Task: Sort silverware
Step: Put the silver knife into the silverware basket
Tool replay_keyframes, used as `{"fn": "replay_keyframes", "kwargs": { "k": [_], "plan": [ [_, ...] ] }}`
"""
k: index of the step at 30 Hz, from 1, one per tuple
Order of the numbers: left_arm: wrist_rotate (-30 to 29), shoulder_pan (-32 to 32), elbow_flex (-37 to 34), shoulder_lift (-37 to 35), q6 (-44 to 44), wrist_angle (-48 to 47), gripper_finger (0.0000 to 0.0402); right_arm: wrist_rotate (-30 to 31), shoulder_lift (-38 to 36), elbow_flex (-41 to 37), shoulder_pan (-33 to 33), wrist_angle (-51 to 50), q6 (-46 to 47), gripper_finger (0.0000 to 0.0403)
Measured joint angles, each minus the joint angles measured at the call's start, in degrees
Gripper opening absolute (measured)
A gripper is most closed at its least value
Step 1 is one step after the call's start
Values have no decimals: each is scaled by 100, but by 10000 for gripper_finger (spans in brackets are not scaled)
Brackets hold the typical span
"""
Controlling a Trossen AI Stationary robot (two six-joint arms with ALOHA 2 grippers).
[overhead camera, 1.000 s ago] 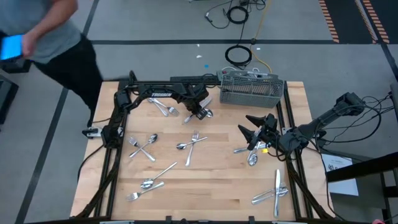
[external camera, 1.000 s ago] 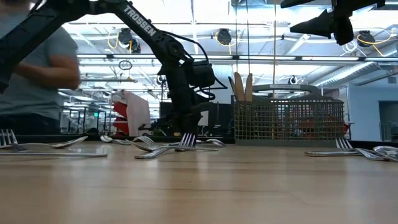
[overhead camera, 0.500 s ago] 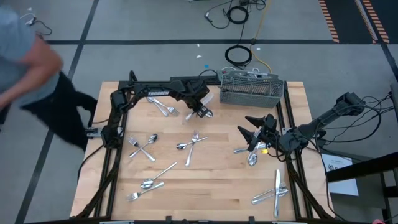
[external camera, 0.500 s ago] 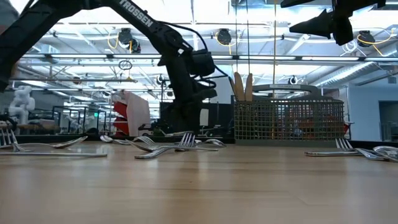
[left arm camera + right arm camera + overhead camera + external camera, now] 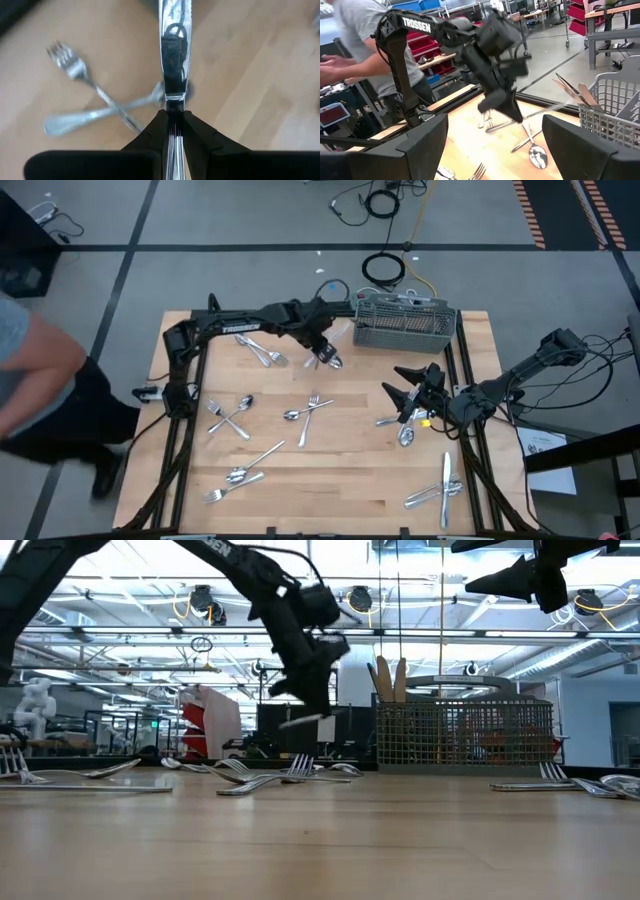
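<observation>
High view: the left gripper (image 5: pixel 322 346) is above the far part of the wooden table (image 5: pixel 330 480), near the grey mesh caddy (image 5: pixel 404 322), clenched on a knife (image 5: pixel 333 338). The right gripper (image 5: pixel 410 389) hangs over the right side with its fingers spread wide and nothing between them, close to a spoon (image 5: pixel 407 432) lying on the table. Other silverware lies scattered: a crossed fork and spoon (image 5: pixel 230 416), a fork over a spoon (image 5: pixel 309 410), a knife across a spoon near the front right corner. A person (image 5: pixel 40 395) stands off the left edge of the table.

Low view: here the height shows — the left gripper (image 5: pixel 312 712) is well clear of the tabletop, the knife (image 5: pixel 305 721) roughly level beneath it. The caddy (image 5: pixel 462 730) stands behind, with wooden handles (image 5: pixel 389 678) sticking out of it.

Left wrist view: the knife's blade (image 5: pixel 173 47) runs straight out from between the dark fingers (image 5: pixel 150 134) — a tight grip on the handle. Below lie a crossed fork (image 5: pixel 85 81) and spoon (image 5: pixel 100 115).

Right wrist view: the left arm (image 5: pixel 440 30) carries the knife (image 5: pixel 545 110) toward the caddy (image 5: pixel 610 107); the right gripper's own fingers (image 5: pixel 420 142) stand far apart.
</observation>
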Motion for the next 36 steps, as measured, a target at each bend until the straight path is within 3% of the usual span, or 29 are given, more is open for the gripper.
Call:
{"fn": "replay_keyframes", "kwargs": {
  "k": [17,32,36],
  "plan": [
    [-347,12,-3,-756,22,931,50,1,0,0,1,0,-13,313],
    [-303,-160,-2,-782,33,3352,50,4,0,0,1,68,109,313],
    [-410,-113,11,-632,440,4343,50,2,0,0,1,77,133,313]
  ]
}}
